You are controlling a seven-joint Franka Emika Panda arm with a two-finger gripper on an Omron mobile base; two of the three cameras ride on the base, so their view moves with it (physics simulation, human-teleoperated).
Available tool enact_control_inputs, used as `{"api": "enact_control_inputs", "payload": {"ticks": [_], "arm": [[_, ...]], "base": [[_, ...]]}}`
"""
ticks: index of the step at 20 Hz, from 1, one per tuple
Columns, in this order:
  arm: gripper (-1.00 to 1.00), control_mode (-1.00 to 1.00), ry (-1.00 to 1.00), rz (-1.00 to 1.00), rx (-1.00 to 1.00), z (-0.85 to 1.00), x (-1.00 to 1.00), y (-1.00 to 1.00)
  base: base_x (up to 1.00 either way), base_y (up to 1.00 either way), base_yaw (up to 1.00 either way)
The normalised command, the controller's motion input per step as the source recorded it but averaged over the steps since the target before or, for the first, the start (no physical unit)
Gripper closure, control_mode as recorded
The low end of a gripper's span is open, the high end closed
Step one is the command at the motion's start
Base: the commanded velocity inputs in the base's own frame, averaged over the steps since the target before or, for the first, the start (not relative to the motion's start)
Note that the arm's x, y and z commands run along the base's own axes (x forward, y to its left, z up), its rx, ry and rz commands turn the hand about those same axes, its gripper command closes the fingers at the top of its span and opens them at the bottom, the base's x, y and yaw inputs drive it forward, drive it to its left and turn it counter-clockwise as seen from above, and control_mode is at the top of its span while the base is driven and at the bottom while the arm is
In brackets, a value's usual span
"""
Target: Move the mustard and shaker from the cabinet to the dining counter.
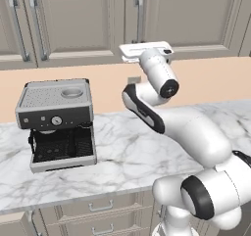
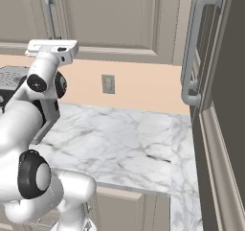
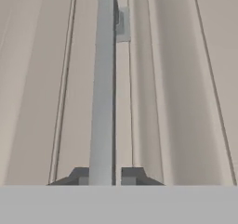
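And here we are, up at the cabinet [image 1: 93, 19] — the tool [image 3: 104, 176] is clamped shut on the handle [image 3: 105, 79], a long silver bar that runs straight away from it in the hand view, with one dark fingertip showing on each side of the bar at its near end. The bar's far mounting bracket sits well ahead of the tool, and the recessed door panel lies flat behind it.

From the left base view, the arm reaches up over the table [image 1: 127, 152], wrist pressed to the lower edge of the door. The coffee machine [image 1: 56, 125] stands well below the tool and off to one side, not in the way.

The mustard and the shaker? Can't be seen; by my reckoning they sit behind this closed door, so the door has to open first.

How will it handle? The bar looks rigid and smooth, metal-like, so it won't flex but could slide in the grip. The hold is near one end of the bar, which I'd judge fine for pulling. The door itself should swing stiffly on its hinges, so the pull wants to follow an arc, not a straight line.
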Motion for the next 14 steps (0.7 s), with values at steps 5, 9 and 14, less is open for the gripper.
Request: {"api": "enact_control_inputs", "payload": {"ticks": [5, 9, 14], "arm": [[1.0, -1.0, 0.0, -0.07, -0.04, 0.33, -0.63, -0.4], [1.0, -1.0, 0.0, -0.09, -0.04, 0.31, -0.88, -0.45], [1.0, -1.0, 0.01, -0.06, 0.0, 0.32, -0.85, -0.51]], "base": [[0.0, 0.0, 0.0], [0.0, 0.0, 0.0], [0.0, 0.0, 0.0]]}}
